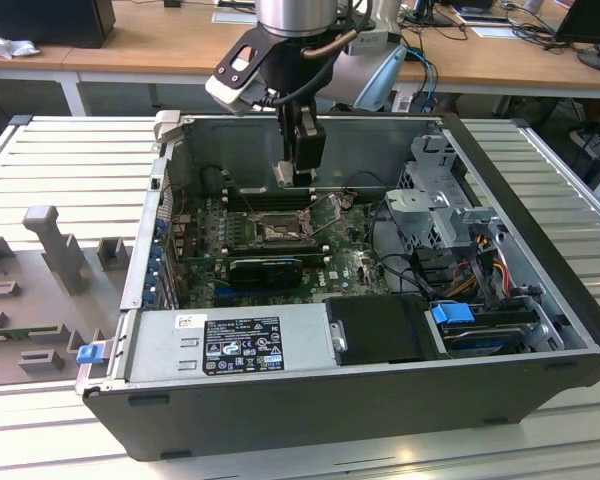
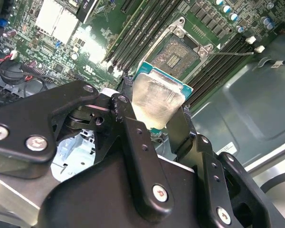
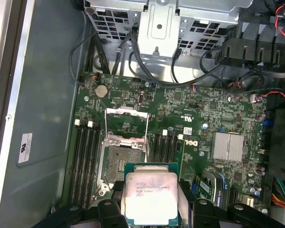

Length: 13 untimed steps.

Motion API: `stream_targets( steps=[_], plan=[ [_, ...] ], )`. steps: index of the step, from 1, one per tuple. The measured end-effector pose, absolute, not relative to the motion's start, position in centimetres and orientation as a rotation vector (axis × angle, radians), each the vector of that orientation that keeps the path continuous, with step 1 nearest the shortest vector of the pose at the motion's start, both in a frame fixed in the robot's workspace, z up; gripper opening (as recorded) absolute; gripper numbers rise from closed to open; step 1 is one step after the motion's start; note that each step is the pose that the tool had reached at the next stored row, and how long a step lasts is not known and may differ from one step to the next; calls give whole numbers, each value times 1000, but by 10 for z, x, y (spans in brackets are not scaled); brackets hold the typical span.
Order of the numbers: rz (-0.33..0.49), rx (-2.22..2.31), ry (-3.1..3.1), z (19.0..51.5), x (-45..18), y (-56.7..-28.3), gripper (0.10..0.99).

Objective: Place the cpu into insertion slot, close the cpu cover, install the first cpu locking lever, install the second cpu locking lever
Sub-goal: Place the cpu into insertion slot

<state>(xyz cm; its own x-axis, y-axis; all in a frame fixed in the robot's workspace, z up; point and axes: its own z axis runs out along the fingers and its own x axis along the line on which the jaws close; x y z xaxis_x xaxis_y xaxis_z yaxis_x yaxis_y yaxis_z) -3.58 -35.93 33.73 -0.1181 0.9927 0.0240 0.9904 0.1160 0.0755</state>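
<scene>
Here's the hand [image 1: 302, 165] hanging inside the open computer case [image 1: 330, 415], low over the motherboard [image 1: 352, 262]. In both wrist views the two black fingers [image 2: 128, 123] are closed in on opposite edges of the cpu [image 2: 159, 97], silvery top face up, so the chip is firmly gripped and in the air. Nothing is seated yet!

The insertion slot [image 3: 119, 164] lies bare just ahead of the chip [image 3: 151, 197], its contact field exposed between the banks of memory slots [image 3: 84, 152]. The cpu overlaps the slot's near rim in the first wrist view but looks raised above it, not dropped in.

The cpu cover [image 3: 127, 124] is swung open, away from the slot, and a thin locking lever [image 2: 230, 53] juts out unlatched from the socket's corner.

My read: step one is underway and unfinished. Placing the chip, closing the cover and fastening both levers are all left to do.
</scene>
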Motion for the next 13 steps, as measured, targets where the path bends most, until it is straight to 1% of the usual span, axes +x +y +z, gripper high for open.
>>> stream_targets(
  steps=[13],
  plan=[
    [112,2087,2301,336,-36,-359,529]
  ],
)
